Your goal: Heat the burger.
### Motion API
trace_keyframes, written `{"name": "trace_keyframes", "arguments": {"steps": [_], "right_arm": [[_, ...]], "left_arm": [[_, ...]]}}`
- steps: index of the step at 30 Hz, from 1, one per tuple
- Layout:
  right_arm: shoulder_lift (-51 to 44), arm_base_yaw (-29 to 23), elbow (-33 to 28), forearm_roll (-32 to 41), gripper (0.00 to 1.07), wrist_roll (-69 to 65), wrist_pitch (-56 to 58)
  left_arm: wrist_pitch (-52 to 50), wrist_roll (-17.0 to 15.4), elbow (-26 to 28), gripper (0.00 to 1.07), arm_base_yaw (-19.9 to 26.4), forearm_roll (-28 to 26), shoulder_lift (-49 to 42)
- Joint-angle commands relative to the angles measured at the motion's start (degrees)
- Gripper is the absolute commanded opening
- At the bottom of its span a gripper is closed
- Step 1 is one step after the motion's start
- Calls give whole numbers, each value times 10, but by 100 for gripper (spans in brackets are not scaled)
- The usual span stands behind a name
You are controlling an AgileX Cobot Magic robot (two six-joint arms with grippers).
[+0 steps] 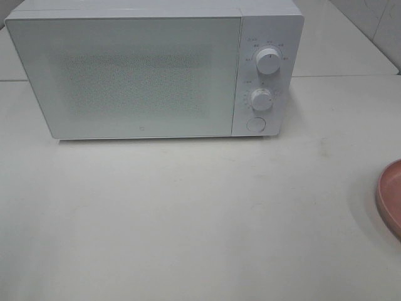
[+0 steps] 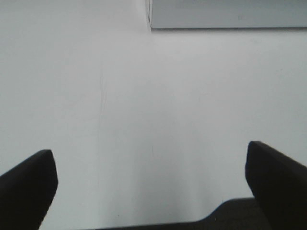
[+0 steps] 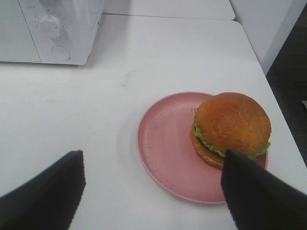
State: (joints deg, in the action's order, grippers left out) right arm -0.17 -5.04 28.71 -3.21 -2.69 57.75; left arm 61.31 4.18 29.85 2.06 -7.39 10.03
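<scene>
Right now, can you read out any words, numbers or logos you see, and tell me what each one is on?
Nothing can be read.
Microwave: small marks around the upper knob and lower knob, too small and blurred to read.
Microwave door: a tiny logo near its lower edge, unreadable.
Pink plate and burger: no text.

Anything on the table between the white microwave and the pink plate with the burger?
No. The right wrist view shows bare white table between microwave and plate.

Glossy burger [image 3: 232,125] bun, matt pink plate [image 3: 165,143], smooth white microwave [image 1: 150,69].
</scene>
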Motion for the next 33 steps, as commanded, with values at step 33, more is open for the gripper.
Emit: {"name": "trace_keyframes", "arguments": {"steps": [33], "right_arm": [[-18,6,-1,-3,76,-2,-7]], "left_arm": [[2,-4,-2,100,2,-4,-116]]}}
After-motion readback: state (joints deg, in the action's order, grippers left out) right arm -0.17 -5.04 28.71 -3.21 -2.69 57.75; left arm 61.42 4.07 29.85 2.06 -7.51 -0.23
